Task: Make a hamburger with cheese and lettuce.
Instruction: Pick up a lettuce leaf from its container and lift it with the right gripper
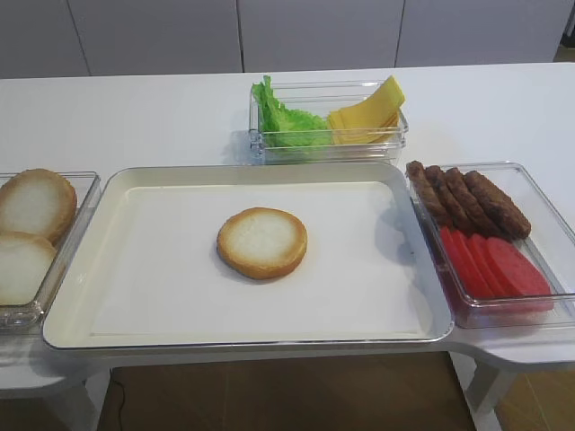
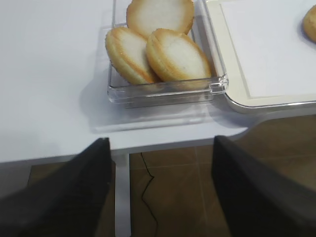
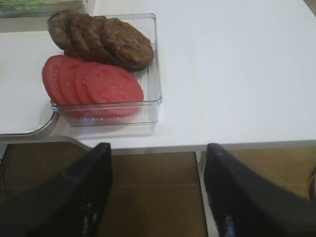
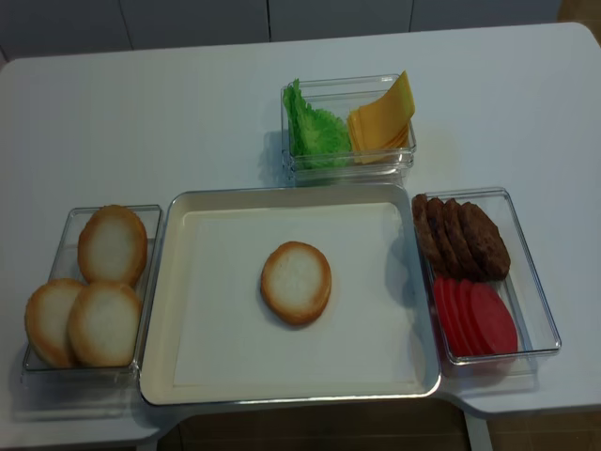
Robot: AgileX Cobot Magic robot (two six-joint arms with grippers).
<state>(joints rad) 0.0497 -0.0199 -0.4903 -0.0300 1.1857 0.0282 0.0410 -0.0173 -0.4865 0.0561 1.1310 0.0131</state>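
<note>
Golden-rimmed and bare, the hamburger [image 1: 261, 242] base lies cut side up in the middle of the white tray [image 1: 135, 269], with nothing on it yet, so your next job is a topping. The cheese [image 1: 367, 117] and the lettuce [image 1: 286, 121] share a clear box [image 1: 393, 142] beyond the tray, far ahead of both pincers and inward of the right one. Your right pincer [image 3: 157, 192] hangs off the desk's [image 1: 135, 108] near edge with its jaws wide apart and nothing between them; the left pincer [image 2: 160, 190] waits likewise, spread and empty.

Reach over, not through. Ahead and to the left of the right pincer sits a clear bin [image 3: 153, 94] of brown patties [image 3: 113, 42] and red slices [image 3: 94, 84]; clear its walls. Take one cheese slice by its raised corner. The spare buns [image 2: 158, 49] lie ahead of the left pincer, out of the way.
</note>
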